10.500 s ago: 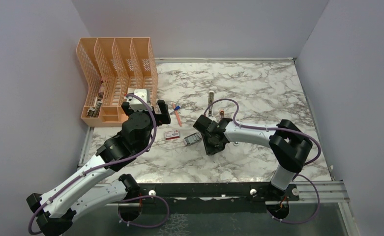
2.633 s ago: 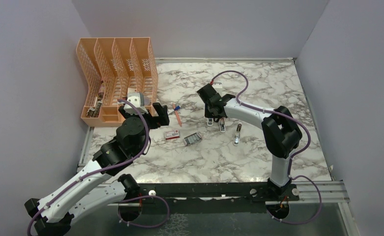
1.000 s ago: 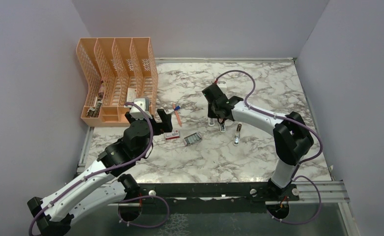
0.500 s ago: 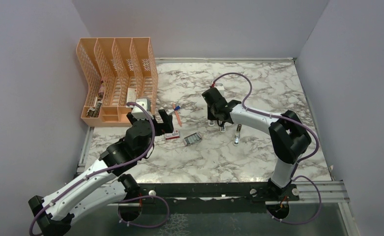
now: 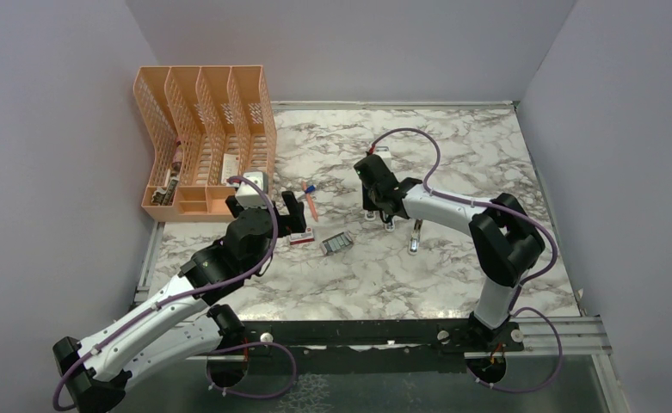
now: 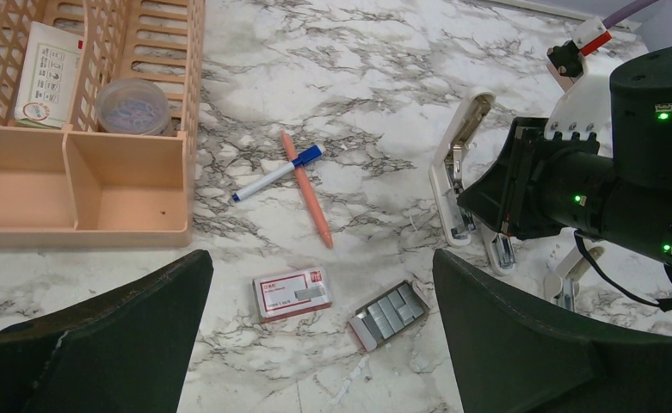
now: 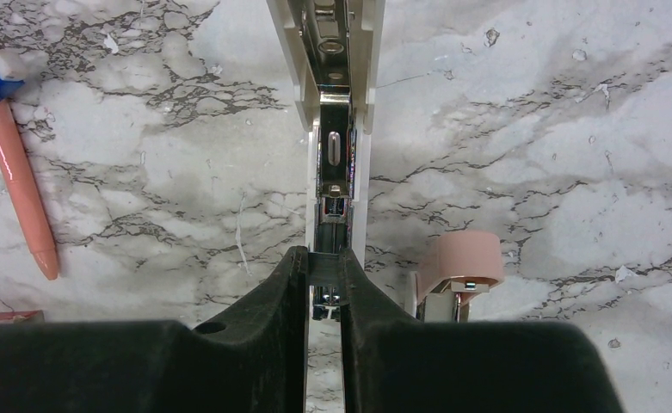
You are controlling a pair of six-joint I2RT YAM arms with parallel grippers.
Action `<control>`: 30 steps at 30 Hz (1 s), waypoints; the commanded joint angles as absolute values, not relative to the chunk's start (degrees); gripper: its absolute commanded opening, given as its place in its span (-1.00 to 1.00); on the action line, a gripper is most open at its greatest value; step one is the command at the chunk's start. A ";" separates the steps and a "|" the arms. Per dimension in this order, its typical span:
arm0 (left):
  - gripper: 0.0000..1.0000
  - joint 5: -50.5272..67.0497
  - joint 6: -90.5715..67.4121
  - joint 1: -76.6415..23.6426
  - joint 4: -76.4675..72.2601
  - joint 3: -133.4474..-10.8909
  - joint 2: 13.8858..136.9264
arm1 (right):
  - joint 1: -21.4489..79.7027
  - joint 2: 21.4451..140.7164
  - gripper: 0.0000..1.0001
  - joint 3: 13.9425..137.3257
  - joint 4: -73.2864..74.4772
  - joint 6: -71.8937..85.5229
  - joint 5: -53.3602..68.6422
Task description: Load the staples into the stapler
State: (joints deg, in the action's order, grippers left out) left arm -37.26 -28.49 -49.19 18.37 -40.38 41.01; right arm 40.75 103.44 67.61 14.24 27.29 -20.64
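1. Presently, white-and-grey marbled tabletop [image 5: 453, 146]: carries every item listed below.
2. Peach plastic lattice desk organiser [image 5: 203, 112]: far-left corner of the tabletop; plays no part in the task.
3. Left end effector [image 6: 322, 258]: fingers spread to their widest, holding nothing. It hovers above the box and the staples.
4. Right end effector [image 7: 323, 258]: fingers pinched almost together on a small grey strip of staples, at the stapler's channel.
5. Slim white bar-shaped stapler with silver metal inner parts [image 7: 332, 129]: lies right of centre on the tabletop, swung open, with its metal channel facing up. A grey strip shows between the fingertips at the front part of the channel. Judged: the opening step is done or nearly so.
6. Small red-and-white cardboard box [image 6: 292, 292]: lies flat near the middle of the tabletop, just left of the staples.
7. Small grey metallic block of staples [image 6: 390, 311]: sits in an open tray just beside the box, apart from the stapler, with nothing gripping it. Judged: loading is under way. Still to do are seating the held strip in the channel and closing the stapler.
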 commanded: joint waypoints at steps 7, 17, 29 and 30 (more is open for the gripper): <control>0.97 -37.00 -28.83 -49.09 17.09 -39.93 40.78 | 40.26 104.09 -0.63 67.24 13.17 27.32 -22.10; 0.97 -37.11 -28.83 -49.04 17.12 -39.94 40.96 | 39.99 105.37 -0.64 68.04 14.08 26.98 -21.59; 0.98 -37.21 -28.74 -49.04 17.15 -40.06 41.22 | 39.76 106.25 -0.63 67.95 14.12 27.39 -20.22; 0.97 -37.23 -28.74 -49.04 17.14 -40.02 41.22 | 39.74 106.34 -0.63 68.00 14.26 27.48 -20.15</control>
